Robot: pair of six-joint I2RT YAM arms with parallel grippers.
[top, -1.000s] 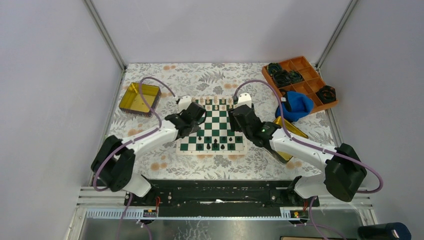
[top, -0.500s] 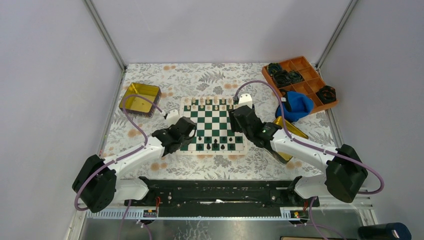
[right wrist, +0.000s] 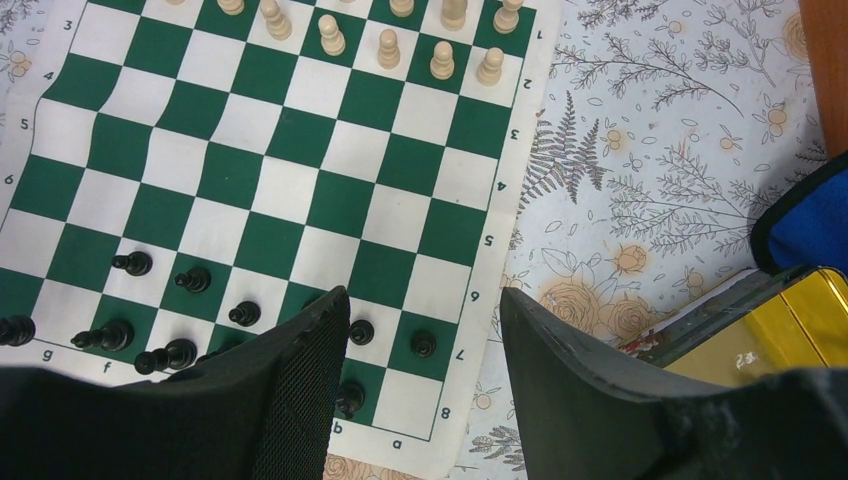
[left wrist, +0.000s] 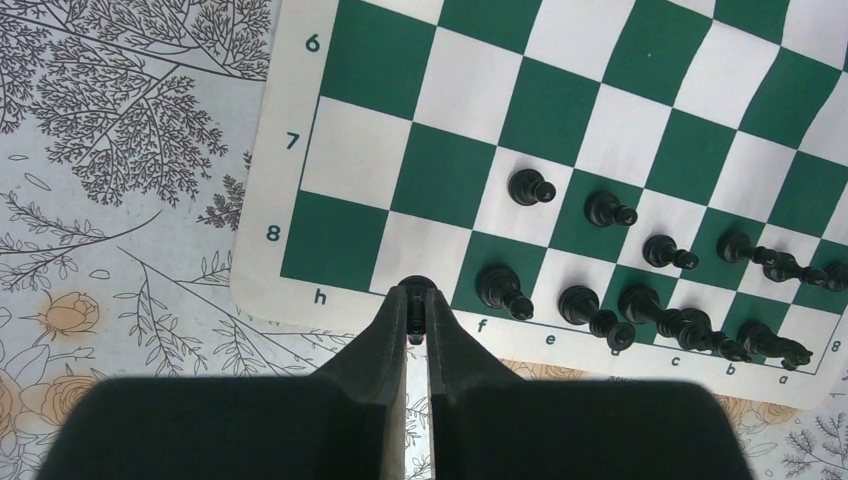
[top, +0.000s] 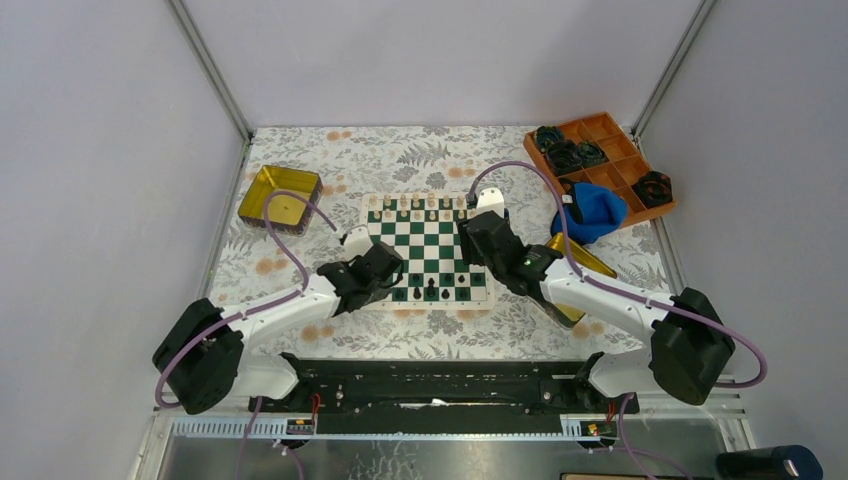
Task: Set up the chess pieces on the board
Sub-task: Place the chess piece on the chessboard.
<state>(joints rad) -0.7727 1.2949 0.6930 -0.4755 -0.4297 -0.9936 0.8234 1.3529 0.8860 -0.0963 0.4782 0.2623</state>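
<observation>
Shifted rightward since half a second ago, the left gripper (left wrist: 416, 300) sits at the board's (top: 430, 225) near-left corner. Its jaws are pinched almost together on a small black piece (left wrist: 415, 285) at the border between the letters h and f. Far left stands a gold tin (top: 280, 197). The left wrist view reads 6, 7, 8 and shows only black pieces (left wrist: 610, 210); the right wrist view adds cream pieces (right wrist: 388, 45) on the far rows. The right gripper (right wrist: 422, 300) hangs spread wide, holding nothing, and its arm partly covers a second gold tin (right wrist: 790, 320) beside a blue cloth (top: 595, 212) and an orange tray (top: 612, 150).
</observation>
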